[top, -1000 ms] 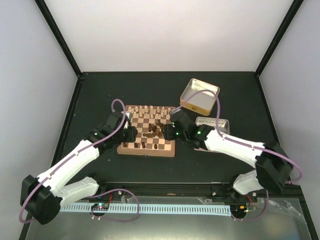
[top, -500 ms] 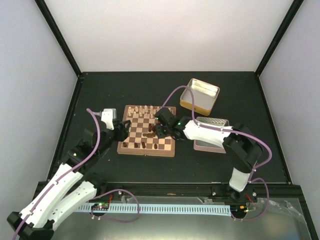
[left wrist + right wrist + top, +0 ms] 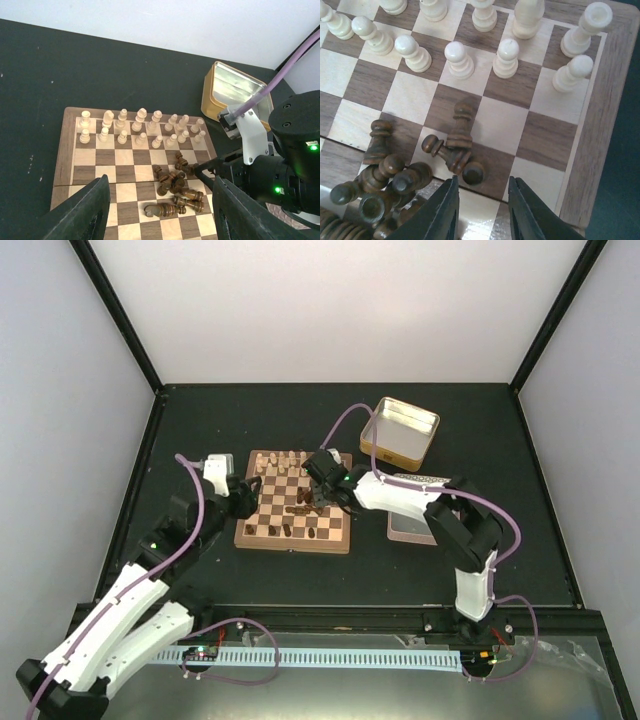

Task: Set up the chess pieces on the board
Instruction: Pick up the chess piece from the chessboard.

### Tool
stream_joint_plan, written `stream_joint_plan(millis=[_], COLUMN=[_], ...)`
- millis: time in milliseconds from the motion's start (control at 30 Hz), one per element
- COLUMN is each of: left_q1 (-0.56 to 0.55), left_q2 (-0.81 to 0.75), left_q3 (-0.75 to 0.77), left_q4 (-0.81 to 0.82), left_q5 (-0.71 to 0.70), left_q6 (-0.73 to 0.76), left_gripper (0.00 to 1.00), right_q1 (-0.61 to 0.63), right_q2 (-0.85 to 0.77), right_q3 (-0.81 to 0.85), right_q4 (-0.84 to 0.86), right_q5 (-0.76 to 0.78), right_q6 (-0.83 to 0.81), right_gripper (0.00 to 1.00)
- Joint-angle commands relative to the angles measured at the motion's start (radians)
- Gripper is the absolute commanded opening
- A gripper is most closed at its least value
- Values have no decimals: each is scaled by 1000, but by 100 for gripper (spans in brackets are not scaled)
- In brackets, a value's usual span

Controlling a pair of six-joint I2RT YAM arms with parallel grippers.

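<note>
The left jaws stand wide apart and empty; the board (image 3: 92,157) lies ahead of them, with the dark chess pieces (image 3: 175,192) heaped on it just beyond their tips. The right jaws are only narrowly apart and clamp nothing; two fallen chessmen (image 3: 455,150) lie touching just ahead of their tips, the pale chessmen (image 3: 457,60) further ahead. I think closing here may pinch both together, or flick one into the pale row

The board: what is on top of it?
Cream chessmen stand in two rows along its far edge; dark chess pieces lie heaped near the middle. The right end effector hides squares beside the heap, so anything under it cannot be seen.
</note>
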Motion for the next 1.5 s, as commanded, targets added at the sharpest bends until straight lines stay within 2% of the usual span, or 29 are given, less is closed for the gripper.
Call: stream_joint_plan(millis=[0, 167, 300, 567, 733, 1000, 1133, 1367, 1467], left_q1=[7, 8, 9, 10, 9, 11, 10, 10, 10], left_q2=[13, 12, 12, 15, 21, 33, 42, 104, 147], left_q3=[-4, -6, -7, -8, -7, -10, -25, -84, -86], left_q4=[30, 27, 25, 23, 24, 27, 40, 122, 131], left_q5=[5, 4, 3, 6, 6, 28, 72, 274, 312], left_q6=[12, 13, 13, 16, 17, 9, -20, -167, -193], left_gripper=[58, 58, 57, 57, 57, 57, 58, 61, 61], right_q1=[-7, -10, -10, -10, -9, -10, -9, -10, -9], right_q2=[33, 59, 69, 63, 4, -171, -224, -274, -295], right_q3=[42, 56, 53, 44, 0, -152, -220, -301, -316], right_q4=[18, 31, 47, 66, 46, 63, 126, 235, 260], right_q5=[36, 28, 29, 52, 42, -77, -127, -227, -239], right_q6=[-18, -30, -35, -66, -63, -72, -100, -120, -105], right_gripper=[27, 23, 15, 9, 7, 7, 7, 7, 7])
